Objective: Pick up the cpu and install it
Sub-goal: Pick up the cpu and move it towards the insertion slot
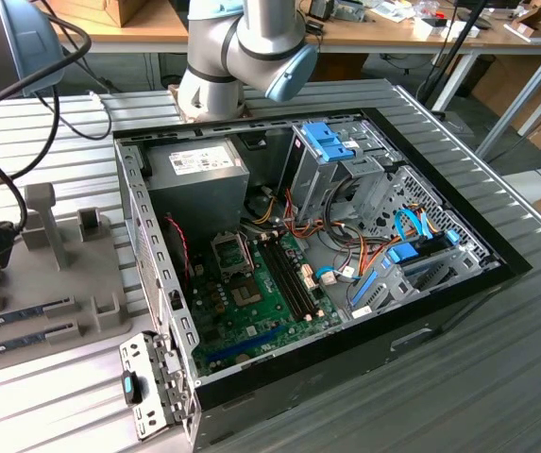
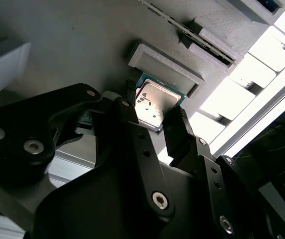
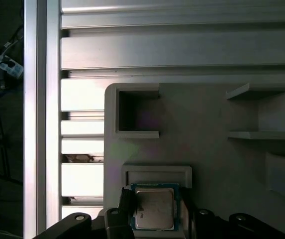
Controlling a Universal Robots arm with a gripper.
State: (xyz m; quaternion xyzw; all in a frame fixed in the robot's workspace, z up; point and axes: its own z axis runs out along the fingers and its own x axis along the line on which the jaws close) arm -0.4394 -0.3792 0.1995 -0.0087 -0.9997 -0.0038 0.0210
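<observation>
The cpu (image 2: pixel 153 97) is a small square chip with a shiny silver top and a green rim. It lies at a shallow framed nest in the grey holder block (image 3: pixel 207 149). In both wrist views my gripper (image 2: pixel 153 108) has one black finger against each of two opposite edges of the cpu (image 3: pixel 154 213), so it is shut on the chip. In the exterior view the open computer case (image 1: pixel 459 283) lies on the table with its green motherboard (image 1: pixel 251 302) and the open socket (image 1: pixel 231 255) facing up. The grey holder (image 1: pixel 72 283) is at that view's left.
Long narrow memory sticks (image 1: pixel 15 319) lie in slots on the grey holder. A grey power supply (image 1: pixel 199 170) and blue drive cages (image 1: pixel 331 142) fill the far part of the case. The arm's base (image 1: pixel 242 57) stands behind the case. Ribbed aluminium table slats (image 3: pixel 182 50) surround the holder.
</observation>
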